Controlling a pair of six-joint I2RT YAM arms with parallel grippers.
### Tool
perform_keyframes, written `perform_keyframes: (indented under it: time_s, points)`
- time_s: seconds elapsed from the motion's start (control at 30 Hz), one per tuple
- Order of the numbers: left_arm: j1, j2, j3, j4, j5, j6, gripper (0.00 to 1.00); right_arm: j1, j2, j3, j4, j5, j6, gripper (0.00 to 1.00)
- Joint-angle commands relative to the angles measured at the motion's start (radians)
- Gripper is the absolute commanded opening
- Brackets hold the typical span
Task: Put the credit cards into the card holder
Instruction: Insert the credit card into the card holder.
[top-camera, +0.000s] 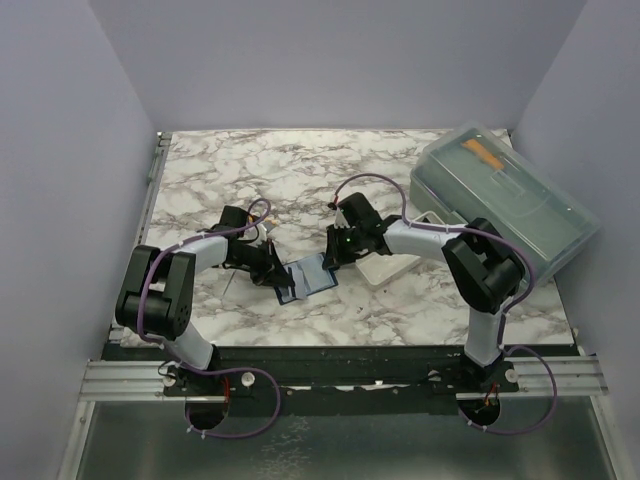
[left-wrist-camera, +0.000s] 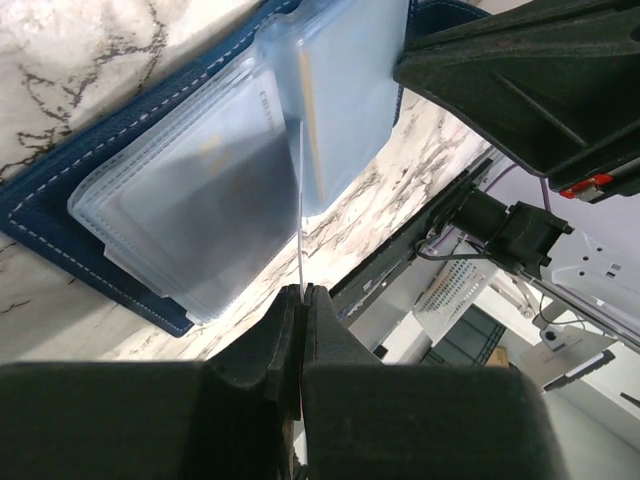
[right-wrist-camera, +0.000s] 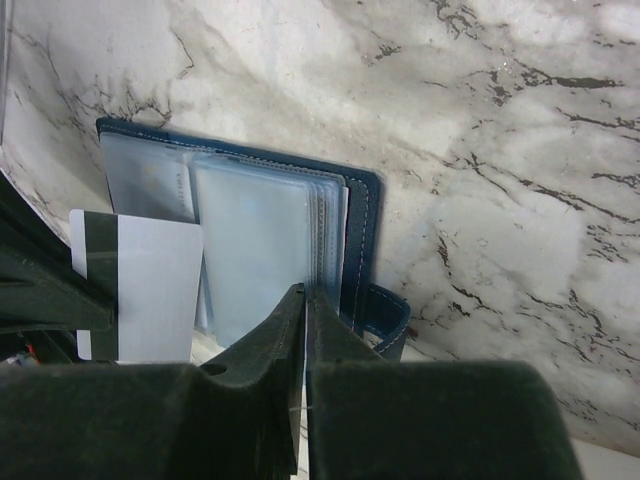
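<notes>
The left gripper (left-wrist-camera: 300, 296) is clamped on a thin pale plastic credit card (right-wrist-camera: 150, 290), edge-on above the open navy blue folding card holder (top-camera: 303, 279) at mid-table. The right gripper (right-wrist-camera: 305, 298) looks pinched on a clear plastic sleeve (left-wrist-camera: 345, 110); if that slips, the card could jam or miss its pocket.

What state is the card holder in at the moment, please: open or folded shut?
Open: the card holder lies spread on the marble table, its clear sleeves exposed and fanned.
</notes>
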Motion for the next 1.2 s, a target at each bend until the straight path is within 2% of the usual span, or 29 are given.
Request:
perform_keyframes:
  time_s: [0.0,0.23,0.57,1.17]
  points:
    - [0.000,0.016,0.012,0.045,0.047,0.007,0.00,-0.024,0.064,0.015,-0.049,0.068,-0.067,0.07]
    - [0.000,0.011,0.008,0.067,0.059,-0.003,0.00,-0.026,0.058,0.025,-0.072,0.078,-0.081,0.06]
    - [0.001,-0.070,-0.022,0.077,0.006,-0.036,0.00,-0.025,0.069,0.033,-0.073,0.054,-0.078,0.04]
    - [0.001,-0.019,-0.035,0.074,-0.034,-0.039,0.00,-0.025,0.080,0.037,-0.082,0.047,-0.084,0.02]
